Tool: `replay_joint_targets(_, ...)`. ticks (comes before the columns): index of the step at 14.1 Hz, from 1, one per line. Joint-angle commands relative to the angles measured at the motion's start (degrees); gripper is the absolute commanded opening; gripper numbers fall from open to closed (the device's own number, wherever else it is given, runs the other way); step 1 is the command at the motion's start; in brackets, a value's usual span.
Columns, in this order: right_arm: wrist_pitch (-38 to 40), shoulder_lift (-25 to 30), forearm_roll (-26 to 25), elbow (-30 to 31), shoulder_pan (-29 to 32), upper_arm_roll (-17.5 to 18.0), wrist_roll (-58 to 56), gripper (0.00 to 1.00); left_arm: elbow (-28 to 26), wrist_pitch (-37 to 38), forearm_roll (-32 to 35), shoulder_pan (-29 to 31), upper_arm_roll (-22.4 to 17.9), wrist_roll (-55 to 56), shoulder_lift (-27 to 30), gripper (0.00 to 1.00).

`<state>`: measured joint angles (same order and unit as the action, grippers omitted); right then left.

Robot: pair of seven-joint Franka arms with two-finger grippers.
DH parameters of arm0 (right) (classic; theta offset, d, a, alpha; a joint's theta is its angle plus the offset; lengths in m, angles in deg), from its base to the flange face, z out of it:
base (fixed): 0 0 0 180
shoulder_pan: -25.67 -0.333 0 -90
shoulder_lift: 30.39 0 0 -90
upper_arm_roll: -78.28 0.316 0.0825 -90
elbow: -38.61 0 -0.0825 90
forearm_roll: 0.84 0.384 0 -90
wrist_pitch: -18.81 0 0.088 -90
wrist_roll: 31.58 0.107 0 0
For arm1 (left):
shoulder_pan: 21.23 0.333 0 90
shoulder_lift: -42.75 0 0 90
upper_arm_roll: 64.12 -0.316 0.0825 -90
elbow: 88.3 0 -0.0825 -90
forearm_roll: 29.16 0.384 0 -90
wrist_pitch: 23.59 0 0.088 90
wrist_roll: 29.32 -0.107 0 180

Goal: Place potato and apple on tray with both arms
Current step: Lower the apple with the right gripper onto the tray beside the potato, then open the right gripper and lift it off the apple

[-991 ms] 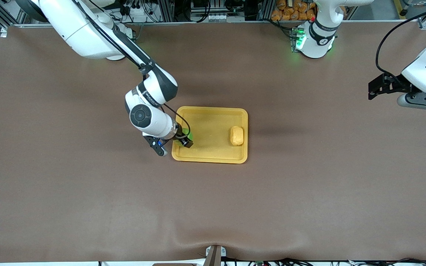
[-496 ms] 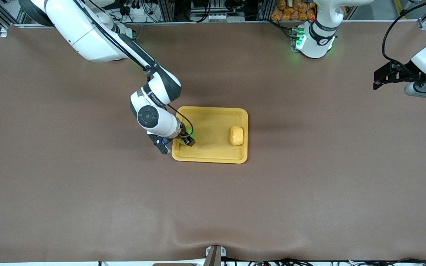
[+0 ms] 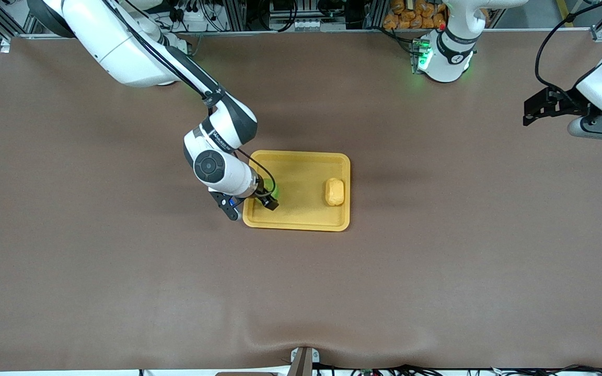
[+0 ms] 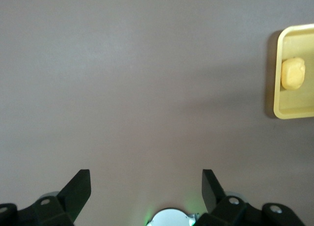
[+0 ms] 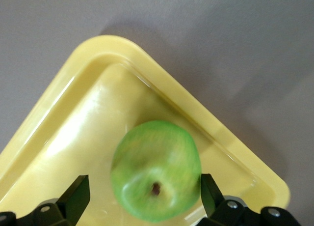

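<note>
The right gripper point(image 3: 260, 200) is sitting low over the tray point(image 3: 301, 222), at the end toward the right arm. Its 2 fingers point(image 5: 73, 196) are spread wide around the apple point(image 5: 156, 183), not squeezing it as far as I'm seeing, with a gap showing on one side at least. The apple is lying in the tray near the middle of a short side, stem dimple facing up. The potato point(image 3: 334, 191) is lying in the tray too, at the end toward the left arm, well apart from the apple. The left gripper point(image 4: 146, 191) is hanging released over bare table point(image 3: 437, 261) at the left arm's end, just waiting.
</note>
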<state>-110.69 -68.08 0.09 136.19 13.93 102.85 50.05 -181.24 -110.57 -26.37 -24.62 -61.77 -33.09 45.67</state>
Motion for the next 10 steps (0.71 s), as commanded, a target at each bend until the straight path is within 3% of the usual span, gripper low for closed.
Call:
replay_joint_targets(1,8.2,0.1,-1.5,-5.9,0.6,0.4,1.4,1.00,1.4,2.6,-0.6,0.8,0.6,0.9,-0.4,1.00)
replay_joint_targets(7,15.2,3.3,-1.5,-10.2,2.9,-0.4,0.8,1.00,1.7,2.7,-0.1,1.4,0.4,0.8,-1.0,1.00)
replay_joint_targets(10,18.7,7.6,-1.4,-10.1,3.6,-3.2,0.5,1.00,1.7,2.7,-0.8,1.4,0.1,0.8,-1.1,1.00)
